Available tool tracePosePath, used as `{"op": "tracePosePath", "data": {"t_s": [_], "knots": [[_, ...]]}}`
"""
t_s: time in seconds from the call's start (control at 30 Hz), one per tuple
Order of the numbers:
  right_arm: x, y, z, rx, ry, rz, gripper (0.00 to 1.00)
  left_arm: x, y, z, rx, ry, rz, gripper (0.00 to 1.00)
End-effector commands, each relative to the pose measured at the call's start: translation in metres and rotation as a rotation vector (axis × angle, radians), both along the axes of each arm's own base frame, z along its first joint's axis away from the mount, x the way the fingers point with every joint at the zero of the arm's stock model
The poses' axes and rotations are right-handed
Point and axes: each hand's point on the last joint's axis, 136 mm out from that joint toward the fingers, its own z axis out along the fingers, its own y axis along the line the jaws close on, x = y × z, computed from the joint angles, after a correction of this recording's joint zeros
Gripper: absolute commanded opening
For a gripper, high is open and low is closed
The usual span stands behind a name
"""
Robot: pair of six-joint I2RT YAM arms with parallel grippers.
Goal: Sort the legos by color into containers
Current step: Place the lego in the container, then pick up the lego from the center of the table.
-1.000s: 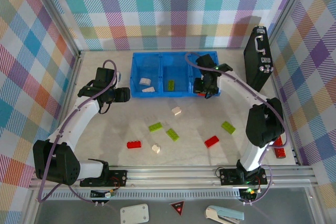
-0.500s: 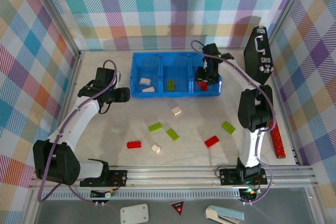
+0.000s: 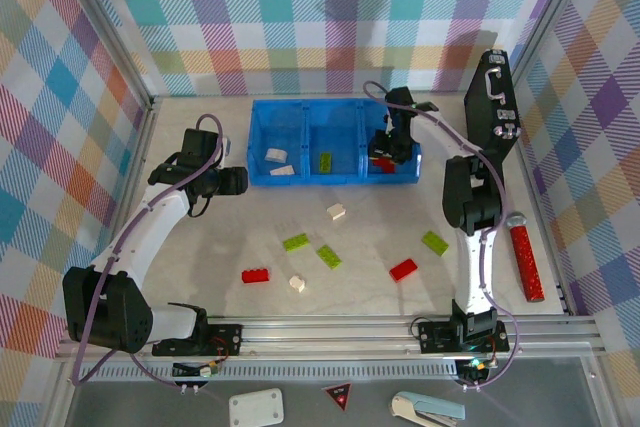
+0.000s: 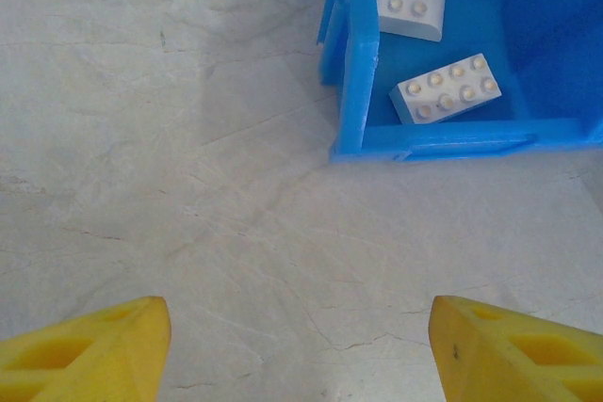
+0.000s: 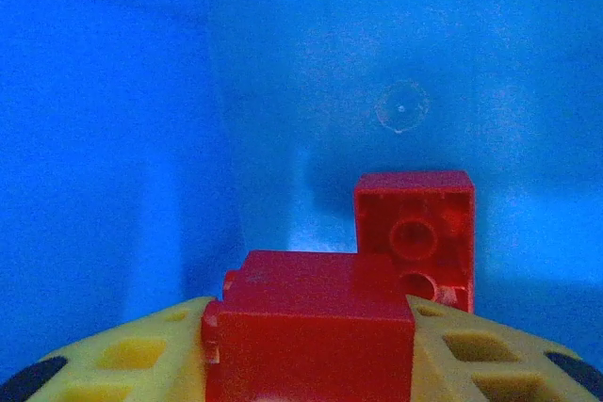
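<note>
The blue tray (image 3: pixel 305 117) stands at the back of the table. Its left compartment (image 4: pixel 358 72) holds two cream legos (image 4: pixel 409 7) (image 4: pixel 448 88), and the middle one holds a green lego (image 3: pixel 326 160). My right gripper (image 3: pixel 392 142) hangs inside the right compartment (image 5: pixel 405 63), shut on a red lego (image 5: pixel 309 327). Another red lego (image 5: pixel 415 233) lies upside down just beyond it. My left gripper (image 3: pixel 235 182) stands open and empty over bare table beside the tray's left end. Several legos lie loose on the table: cream (image 3: pixel 336 211) (image 3: pixel 297 283), green (image 3: pixel 296 241) (image 3: pixel 328 256) (image 3: pixel 434 242), red (image 3: pixel 255 274) (image 3: pixel 403 268).
A black latched case (image 3: pixel 490 112) stands upright at the back right, close to my right arm. A red-handled tool (image 3: pixel 524 257) lies along the right edge. Metal frame rails border the table at the front, left and right.
My right gripper has carried the red lego from the tray's front wall into the right compartment, its arm swinging back. The left arm has not moved.
</note>
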Motion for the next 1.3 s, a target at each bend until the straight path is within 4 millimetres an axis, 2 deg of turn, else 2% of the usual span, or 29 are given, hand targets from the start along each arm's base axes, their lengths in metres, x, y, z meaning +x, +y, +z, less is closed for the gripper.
{"op": "tracePosePath", "data": {"t_s": [0.0,0.27,0.5,0.8,1.07,1.27], "knots": [[0.005,0.008,0.001,0.047,0.001,0.007,0.47,0.002,0.005,0.004,0.015,0.003,-0.002,0.73],[0.004,0.009,0.003,0.067,0.003,0.002,0.54,0.002,0.004,0.004,0.015,0.006,-0.003,0.73],[0.001,0.008,0.025,0.076,-0.035,0.004,0.57,0.002,0.004,0.004,0.011,0.004,-0.005,0.73],[-0.01,0.004,0.053,0.087,-0.079,0.003,0.57,0.001,0.003,0.005,0.005,0.003,-0.008,0.73],[-0.034,-0.001,0.071,0.099,-0.096,-0.004,0.54,-0.001,0.003,0.005,-0.008,0.002,0.005,0.73],[-0.062,-0.006,0.084,0.115,-0.107,-0.009,0.54,-0.005,-0.008,0.001,-0.057,0.035,-0.013,0.72]]}}
